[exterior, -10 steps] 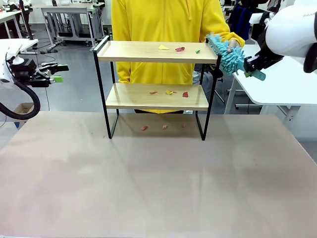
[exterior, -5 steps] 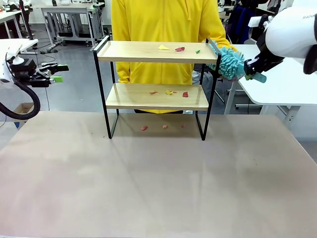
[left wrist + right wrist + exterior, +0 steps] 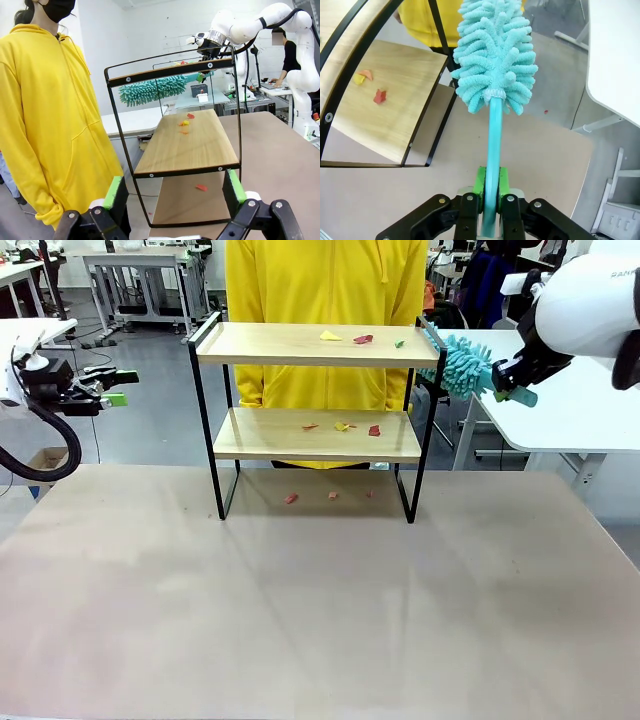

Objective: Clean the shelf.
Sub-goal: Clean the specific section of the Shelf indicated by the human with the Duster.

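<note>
The shelf (image 3: 250, 343) stands at the table's far side, a two-tier rack with wooden boards and a black frame. Small coloured paper scraps (image 3: 363, 339) lie on its top board, others (image 3: 343, 426) on the lower board, a few (image 3: 291, 498) on the table under it. My right gripper (image 3: 508, 380) is shut on the handle of a teal fluffy duster (image 3: 462, 365), whose head hangs just off the shelf's right end rail. From the right wrist, the duster (image 3: 495, 55) rises from my right gripper (image 3: 490, 192). My left gripper (image 3: 112, 387) hovers open, well left of the shelf (image 3: 190, 145).
A person in a yellow hoodie (image 3: 325, 280) stands right behind the shelf. A white side table (image 3: 580, 410) sits at the right under my right arm. The brown table (image 3: 320, 610) spreads wide in front of the shelf.
The person's hand, which was on the duster head at the shelf's right end, has drawn away. The duster head has sunk slightly down, still beside the rail. The left arm stayed still.
</note>
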`<action>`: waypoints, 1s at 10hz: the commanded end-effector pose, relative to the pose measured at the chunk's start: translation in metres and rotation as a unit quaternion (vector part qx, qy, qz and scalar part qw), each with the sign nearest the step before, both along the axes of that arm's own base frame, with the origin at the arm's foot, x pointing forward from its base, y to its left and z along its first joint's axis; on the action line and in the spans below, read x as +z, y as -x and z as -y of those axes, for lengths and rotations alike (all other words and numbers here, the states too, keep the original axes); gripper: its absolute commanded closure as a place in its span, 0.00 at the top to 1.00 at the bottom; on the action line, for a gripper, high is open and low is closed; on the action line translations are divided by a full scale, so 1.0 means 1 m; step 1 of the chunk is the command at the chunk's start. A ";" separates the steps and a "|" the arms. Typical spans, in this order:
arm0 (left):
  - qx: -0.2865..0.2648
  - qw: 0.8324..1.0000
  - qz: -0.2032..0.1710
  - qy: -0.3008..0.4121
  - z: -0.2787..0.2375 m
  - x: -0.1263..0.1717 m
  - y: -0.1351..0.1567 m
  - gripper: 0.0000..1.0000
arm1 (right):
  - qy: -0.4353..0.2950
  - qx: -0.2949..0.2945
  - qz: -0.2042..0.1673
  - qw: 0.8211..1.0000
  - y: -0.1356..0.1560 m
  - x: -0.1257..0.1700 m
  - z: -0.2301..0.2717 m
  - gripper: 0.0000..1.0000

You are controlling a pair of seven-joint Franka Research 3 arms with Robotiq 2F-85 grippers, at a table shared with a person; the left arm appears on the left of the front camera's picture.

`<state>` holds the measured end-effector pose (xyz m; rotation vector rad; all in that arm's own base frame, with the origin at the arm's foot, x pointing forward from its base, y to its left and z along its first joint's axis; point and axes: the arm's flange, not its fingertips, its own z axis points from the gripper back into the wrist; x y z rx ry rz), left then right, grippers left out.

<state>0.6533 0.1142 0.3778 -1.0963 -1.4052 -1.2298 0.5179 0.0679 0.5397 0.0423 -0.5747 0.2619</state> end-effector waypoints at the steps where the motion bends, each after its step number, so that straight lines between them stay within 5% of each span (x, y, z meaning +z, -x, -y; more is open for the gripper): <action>1: -0.001 1.000 0.002 -0.001 0.000 0.002 0.001 1.00 | -0.002 0.002 0.004 1.000 0.001 0.003 0.001 0.00; 4: -0.001 1.000 0.002 -0.001 0.000 0.002 0.001 1.00 | -0.002 0.002 0.004 1.000 0.001 0.003 0.001 0.00; 5: -0.001 1.000 0.002 -0.001 0.000 0.002 0.001 1.00 | 0.000 0.000 0.000 1.000 0.000 0.000 0.000 0.13; 6: -0.001 1.000 0.002 -0.001 0.000 0.002 0.001 1.00 | 0.024 0.027 -0.011 0.999 0.010 0.017 0.029 0.13; 10: -0.001 1.000 0.002 -0.001 0.000 0.002 0.001 1.00 | 0.123 0.163 -0.131 0.970 0.048 0.045 0.115 0.13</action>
